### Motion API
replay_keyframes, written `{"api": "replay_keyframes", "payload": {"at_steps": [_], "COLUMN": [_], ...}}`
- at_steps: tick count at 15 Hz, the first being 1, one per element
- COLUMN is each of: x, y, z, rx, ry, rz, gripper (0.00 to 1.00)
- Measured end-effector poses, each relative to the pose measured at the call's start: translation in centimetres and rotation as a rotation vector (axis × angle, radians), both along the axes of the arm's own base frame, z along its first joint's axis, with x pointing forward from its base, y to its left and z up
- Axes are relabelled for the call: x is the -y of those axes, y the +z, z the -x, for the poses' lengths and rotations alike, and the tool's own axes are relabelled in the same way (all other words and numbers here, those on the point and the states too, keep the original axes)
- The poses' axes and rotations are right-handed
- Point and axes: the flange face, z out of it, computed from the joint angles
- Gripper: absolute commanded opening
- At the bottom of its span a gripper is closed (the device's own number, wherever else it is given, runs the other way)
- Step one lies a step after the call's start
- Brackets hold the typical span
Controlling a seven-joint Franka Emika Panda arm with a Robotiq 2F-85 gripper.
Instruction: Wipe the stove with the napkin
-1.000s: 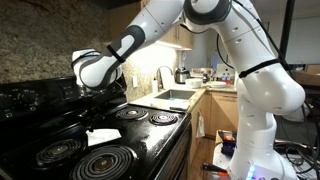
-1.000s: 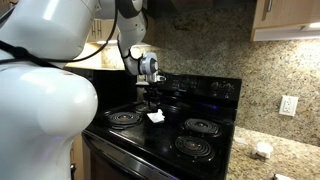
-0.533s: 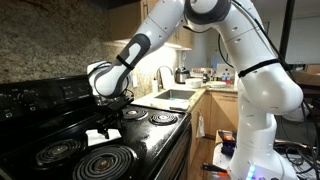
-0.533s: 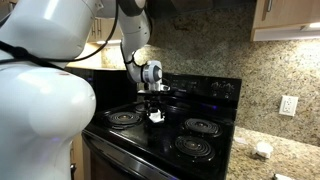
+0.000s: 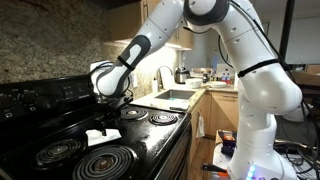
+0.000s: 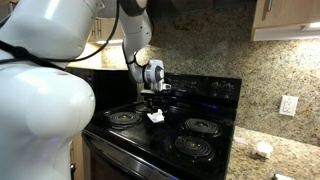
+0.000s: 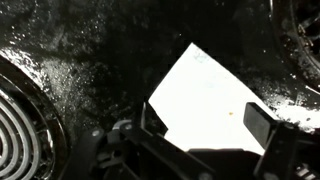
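- Right now the napkin (image 5: pixel 103 135) lies flat on the black glass top of the stove (image 5: pixel 152 136). It is a small white sheet in the middle patch among the four burners, and both exterior views show it (image 6: pixel 155 117).
- The gripper (image 5: pixel 109 121) hangs directly above the napkin, pointing down, with its fingertips down at the sheet's level. From the outside I cannot tell whether they touch the paper.
- In the wrist view the gripper (image 7: pixel 208 124) stands spread wide over the napkin (image 7: pixel 205 90). One finger (image 7: pixel 155 118) is at one edge of the sheet and the other finger (image 7: pixel 262 125) is at the opposite edge. The white paper lies between them and the jaws grip nothing.
- A coil burner (image 7: pixel 25 125) sits off to the side of the napkin in the wrist view, apart from the sheet. The glass around the napkin is speckled with pale flecks and smears.
- In an exterior view the front coil burner (image 5: pixel 100 162) lies on the camera side of the napkin, near it but not touching.
- Containers:
  - The sink (image 5: pixel 178 96) sits beyond the napkin, past the stove's far side. Its basin is seen at too flat an angle to tell what is in it.
  - A small pale cup-like thing (image 6: pixel 262 150) stands on the granite counter (image 6: pixel 295 160), well apart from the napkin. It is too small to make out any contents.
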Motion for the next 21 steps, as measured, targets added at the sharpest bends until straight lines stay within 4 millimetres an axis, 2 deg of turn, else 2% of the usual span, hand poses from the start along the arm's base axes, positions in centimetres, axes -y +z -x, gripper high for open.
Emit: {"api": "replay_keyframes", "payload": {"at_steps": [3, 4, 5, 9, 14, 16, 19, 21], "x": [-0.6, -0.7, -0.8, -1.3, -2.1, -2.6, -3.8, -4.5], "y": [0.3, 0.1, -0.2, -2.2, -1.4, -1.0, -0.9, -1.2], "z": [-0.6, -0.8, -1.0, -1.9, -2.8, -3.0, -2.9, -2.6], "rx": [0.037, 0.043, 0.046, 0.054, 0.076, 0.086, 0.090, 0.083], "ry": [0.039, 0.053, 0.065, 0.120, 0.170, 0.177, 0.194, 0.199], "rz": [-0.012, -0.014, -0.016, -0.022, -0.027, -0.030, -0.036, -0.048], "gripper": [1.00, 0.75, 0.73, 0.47, 0.14, 0.08, 0.06, 0.08]}}
